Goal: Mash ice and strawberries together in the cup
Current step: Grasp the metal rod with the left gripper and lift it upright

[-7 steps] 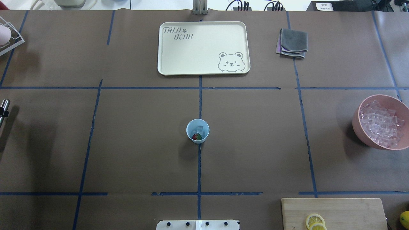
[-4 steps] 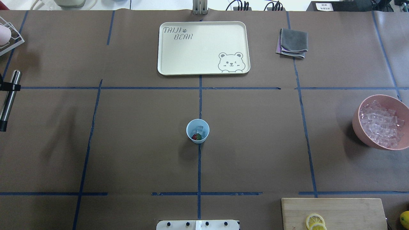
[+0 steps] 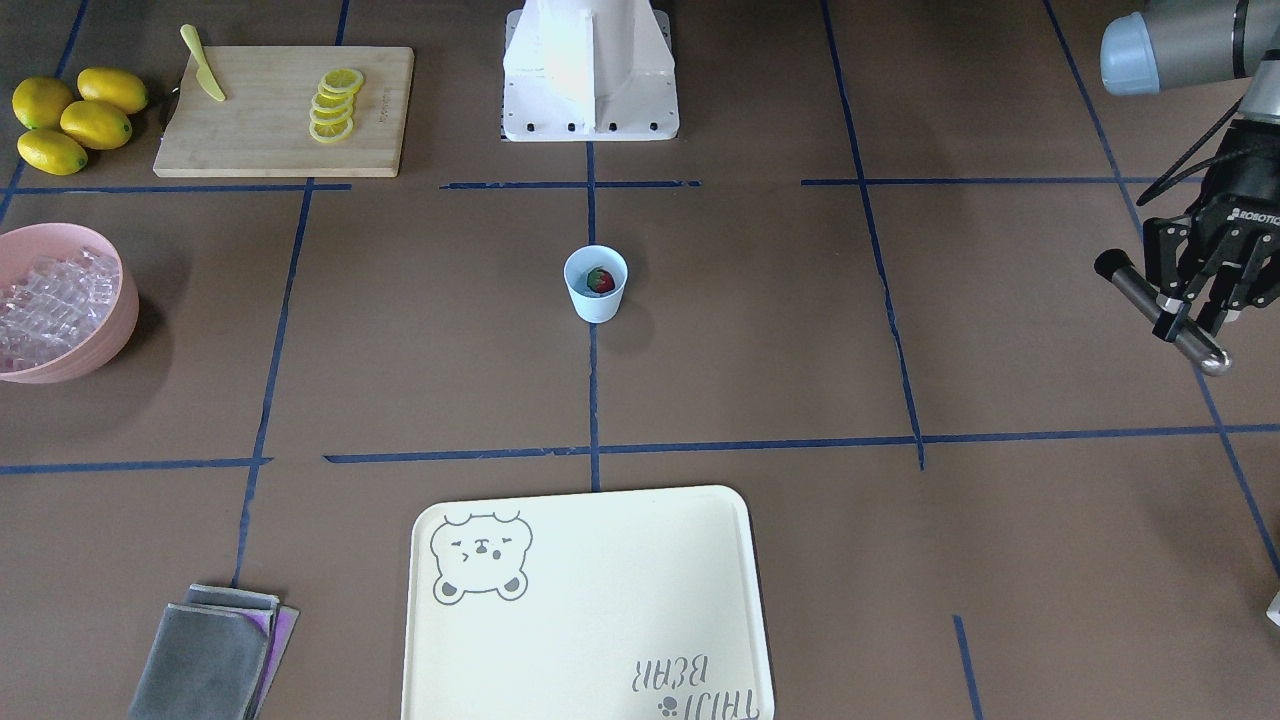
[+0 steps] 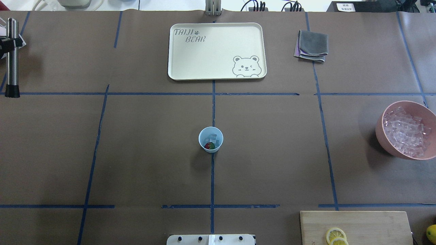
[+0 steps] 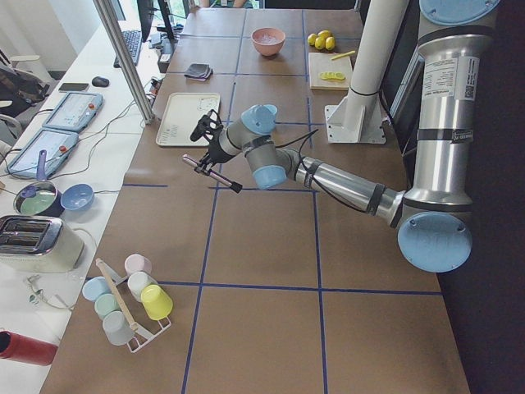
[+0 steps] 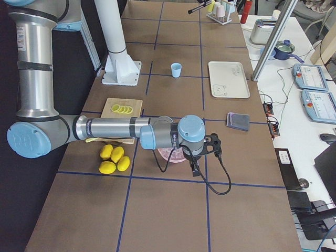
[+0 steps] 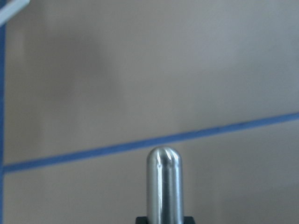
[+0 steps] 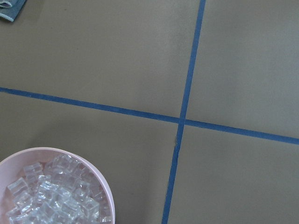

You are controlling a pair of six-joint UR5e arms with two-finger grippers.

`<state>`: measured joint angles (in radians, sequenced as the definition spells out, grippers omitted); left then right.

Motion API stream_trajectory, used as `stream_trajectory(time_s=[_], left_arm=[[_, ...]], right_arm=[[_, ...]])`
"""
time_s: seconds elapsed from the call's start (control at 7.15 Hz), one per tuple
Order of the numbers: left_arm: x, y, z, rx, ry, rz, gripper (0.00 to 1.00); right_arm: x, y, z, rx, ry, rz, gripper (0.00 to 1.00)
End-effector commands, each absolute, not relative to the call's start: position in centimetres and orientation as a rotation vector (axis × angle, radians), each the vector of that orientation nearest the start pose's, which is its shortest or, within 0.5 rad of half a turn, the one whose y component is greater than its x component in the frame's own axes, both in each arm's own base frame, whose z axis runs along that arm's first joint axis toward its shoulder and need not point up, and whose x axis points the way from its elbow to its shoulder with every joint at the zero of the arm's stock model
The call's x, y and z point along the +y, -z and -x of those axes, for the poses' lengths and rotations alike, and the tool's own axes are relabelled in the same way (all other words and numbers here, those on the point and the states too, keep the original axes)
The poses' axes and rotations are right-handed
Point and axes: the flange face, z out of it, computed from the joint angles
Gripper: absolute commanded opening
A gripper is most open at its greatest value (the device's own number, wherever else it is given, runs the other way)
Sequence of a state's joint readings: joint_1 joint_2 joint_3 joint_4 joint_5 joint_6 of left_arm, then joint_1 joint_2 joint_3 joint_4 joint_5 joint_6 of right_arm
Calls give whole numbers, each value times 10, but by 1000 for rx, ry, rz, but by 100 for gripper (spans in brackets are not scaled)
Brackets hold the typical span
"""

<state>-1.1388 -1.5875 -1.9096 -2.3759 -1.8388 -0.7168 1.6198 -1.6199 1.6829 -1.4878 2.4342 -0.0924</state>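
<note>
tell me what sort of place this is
Probably a robotics lab staged as a drink-prep station: a robot arm over a tape-gridded table, teach pendants beside it, and kitchen props such as a cutting board with lemon slices and a pink bowl of ice.

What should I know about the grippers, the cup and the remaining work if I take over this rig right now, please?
Left gripper: shut on a metal rod, held in the air far out at the table's left end.
Right gripper: above the pink bowl of spare ice; I cannot tell whether it is open or shut.
Cup: upright at the table's centre, with the strawberry and a few ice cubes inside.
Done: cup loaded, rod in hand.
Left: carry the rod to the cup and mash; the berry looks whole.
</note>
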Motion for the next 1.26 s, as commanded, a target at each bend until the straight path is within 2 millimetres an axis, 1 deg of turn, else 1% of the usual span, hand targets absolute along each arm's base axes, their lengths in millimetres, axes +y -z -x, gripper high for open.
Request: stream_trajectory(time_s=[0.0, 0.14, 0.28, 0.42, 0.56, 0.7, 0.84, 0.98, 1.12], left_arm=[[-497, -351, -137, 819, 133, -1043, 0], [-484, -339, -170, 843, 139, -1127, 0], [-469, -319, -205, 935, 159, -1204, 0], [-463, -298, -221, 1028, 162, -1263, 0], [-447, -284, -246, 1082, 220, -1319, 0], [-425, -262, -285, 1152, 255, -1363, 0], [-412, -256, -317, 1304, 288, -1417, 0], [-419, -259, -360, 1287, 322, -1453, 0], [-411, -235, -416, 1325, 358, -1450, 0]], right_arm=[[-468, -609, -80, -853, 104, -201, 99], [-467, -610, -80, -855, 102, -199, 99], [-467, -610, -80, -855, 102, -199, 99], [-467, -610, -80, -855, 101, -197, 99], [-467, -609, -80, -857, 102, -199, 99], [-466, -608, -80, -855, 103, -202, 99], [-466, -608, -80, -855, 103, -202, 99], [-463, -613, -80, -856, 97, -191, 99], [-462, -616, -80, -857, 94, -184, 99]])
